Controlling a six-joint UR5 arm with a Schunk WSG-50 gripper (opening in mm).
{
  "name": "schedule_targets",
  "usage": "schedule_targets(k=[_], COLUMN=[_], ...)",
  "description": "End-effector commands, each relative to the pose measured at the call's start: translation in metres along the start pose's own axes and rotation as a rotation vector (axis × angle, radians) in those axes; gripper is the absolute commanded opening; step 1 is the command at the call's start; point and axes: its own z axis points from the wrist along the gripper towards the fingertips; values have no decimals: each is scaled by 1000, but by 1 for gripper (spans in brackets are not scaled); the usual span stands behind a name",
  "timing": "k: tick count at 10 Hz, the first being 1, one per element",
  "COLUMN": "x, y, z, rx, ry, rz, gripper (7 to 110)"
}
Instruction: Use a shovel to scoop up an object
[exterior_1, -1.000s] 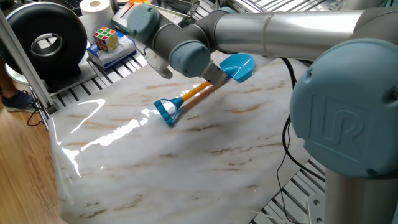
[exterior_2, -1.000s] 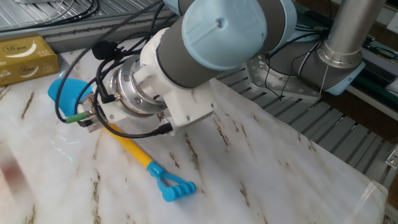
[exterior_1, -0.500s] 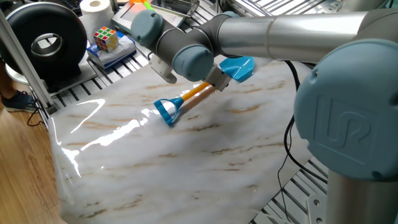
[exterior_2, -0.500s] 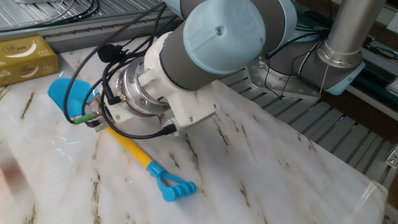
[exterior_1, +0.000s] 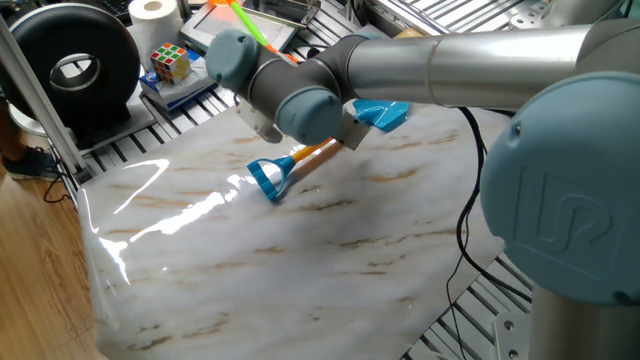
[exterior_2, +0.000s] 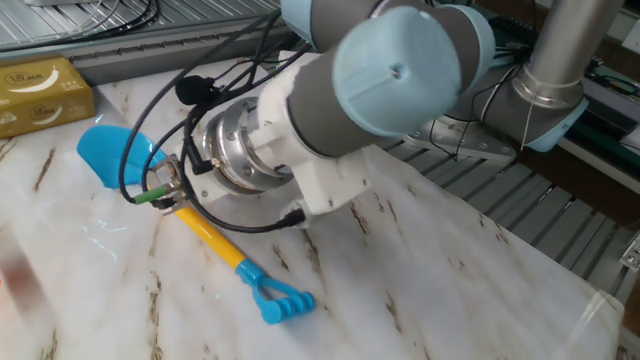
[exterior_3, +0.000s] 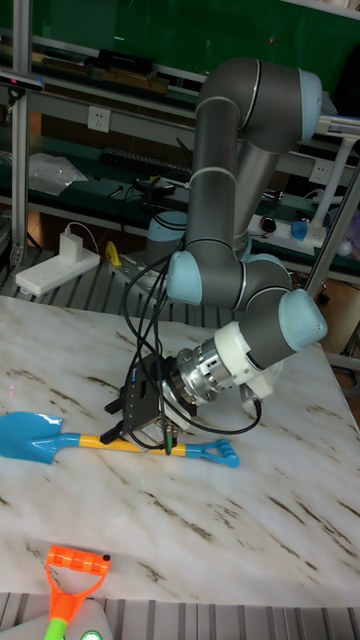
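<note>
Shovel (exterior_3: 95, 438) flat mid-table (exterior_1: 300, 250) — open marble around; fingers (exterior_3: 140, 425) low over shaft, grip unclear.

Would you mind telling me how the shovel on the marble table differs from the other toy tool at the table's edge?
The shovel has a light-blue blade and orange-yellow shaft; the green-shafted tool has an orange head. The shovel lies across the table with the gripper at its shaft; the green-shafted tool lies apart at the near edge, partly cut off. Both are toy tools.

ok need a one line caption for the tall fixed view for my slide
UR5 gripper low over the orange-yellow shaft of the toy shovel lying flat on the marble table.
</note>
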Motion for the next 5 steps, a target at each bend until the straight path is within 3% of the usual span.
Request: schedule_targets(k=[1,5], x=[1,-8], y=[-2,-10], z=[-3,4], rx=[24,23], ry=[25,2], rz=[25,39], gripper=[44,44])
